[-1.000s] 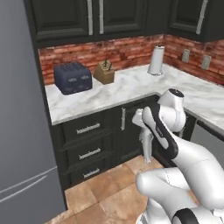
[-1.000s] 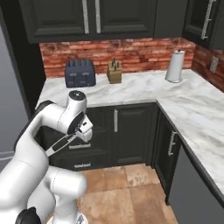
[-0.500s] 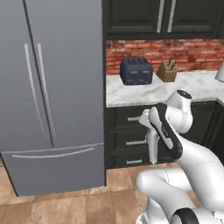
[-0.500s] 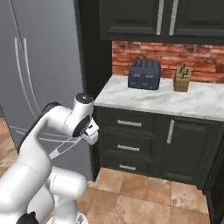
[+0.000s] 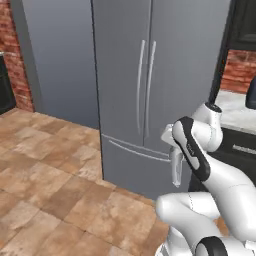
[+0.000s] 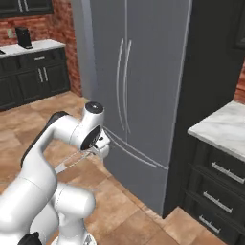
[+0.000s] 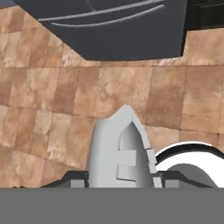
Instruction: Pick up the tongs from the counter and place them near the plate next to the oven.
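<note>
Left base view: the tongs [image 5: 177,167] hang straight down from the folded white arm, before a grey refrigerator [image 5: 150,75].
Right base view: the tongs [image 6: 76,159] slant beside the arm.
Hand view: the gripper [image 7: 120,177] is clenched around the tongs [image 7: 118,148], above brown floor tiles [image 7: 52,100].

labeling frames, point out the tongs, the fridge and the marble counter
tongs [image 7: 119,148]: hand view, on the broad grey arm between the fingers
fridge [image 5: 165,75]: left base view, on its right door
marble counter [image 6: 225,129]: right base view, on its top
</note>
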You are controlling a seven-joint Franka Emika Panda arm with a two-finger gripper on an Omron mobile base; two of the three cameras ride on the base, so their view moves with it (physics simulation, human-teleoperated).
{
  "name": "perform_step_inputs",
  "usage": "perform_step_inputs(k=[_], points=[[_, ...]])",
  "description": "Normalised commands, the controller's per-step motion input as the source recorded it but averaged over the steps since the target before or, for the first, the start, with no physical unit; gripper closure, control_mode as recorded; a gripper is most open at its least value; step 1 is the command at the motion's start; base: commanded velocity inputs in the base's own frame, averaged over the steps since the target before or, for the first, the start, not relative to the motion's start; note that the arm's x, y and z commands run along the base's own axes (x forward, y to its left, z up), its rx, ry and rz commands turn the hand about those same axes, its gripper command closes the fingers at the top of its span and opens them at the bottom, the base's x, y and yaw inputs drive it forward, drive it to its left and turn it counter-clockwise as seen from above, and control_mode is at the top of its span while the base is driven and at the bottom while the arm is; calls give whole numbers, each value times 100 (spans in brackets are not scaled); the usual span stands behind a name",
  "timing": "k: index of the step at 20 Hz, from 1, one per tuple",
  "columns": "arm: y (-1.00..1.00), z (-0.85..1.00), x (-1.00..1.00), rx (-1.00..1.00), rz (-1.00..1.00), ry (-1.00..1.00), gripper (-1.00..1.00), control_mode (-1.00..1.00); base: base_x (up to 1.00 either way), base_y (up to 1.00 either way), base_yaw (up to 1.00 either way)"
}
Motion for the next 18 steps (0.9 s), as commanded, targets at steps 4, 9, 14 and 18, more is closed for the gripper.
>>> perform_step_inputs(k=[4,9,14,18], points=[[0,0,0,0,0,0,100,100,-1,0,97],[0,0,0,0,0,0,100,100,-3,1,94],[0,0,0,0,0,0,100,100,-2,10,81],[0,0,0,0,0,0,100,100,17,8,64]])
